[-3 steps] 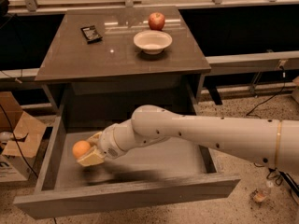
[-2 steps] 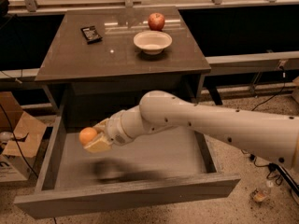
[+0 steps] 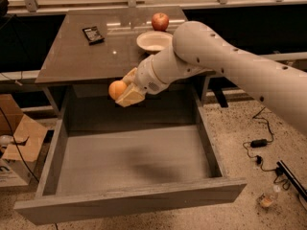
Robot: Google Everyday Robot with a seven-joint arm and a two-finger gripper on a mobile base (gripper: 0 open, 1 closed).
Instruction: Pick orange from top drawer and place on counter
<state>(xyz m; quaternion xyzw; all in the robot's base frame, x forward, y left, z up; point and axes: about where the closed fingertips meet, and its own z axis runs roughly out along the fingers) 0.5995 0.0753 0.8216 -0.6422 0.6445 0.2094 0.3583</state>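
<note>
My gripper [image 3: 123, 91] is shut on the orange [image 3: 116, 89] and holds it in the air above the back of the open top drawer [image 3: 129, 159], just below the counter's front edge. The white arm comes in from the right and crosses the counter's [image 3: 86, 56] front right part. The drawer is pulled fully out and nothing lies in it.
On the counter stand a white bowl [image 3: 152, 41], a red apple [image 3: 160, 21] behind it and a small black packet [image 3: 93, 34] at the left. A cardboard box [image 3: 17, 145] lies on the floor at the left; cables and a small bottle [image 3: 266, 199] lie at the right.
My gripper has lifted the orange from the drawer's left floor up and to the right, to about counter-edge height. The arm now covers part of the counter's front right.
</note>
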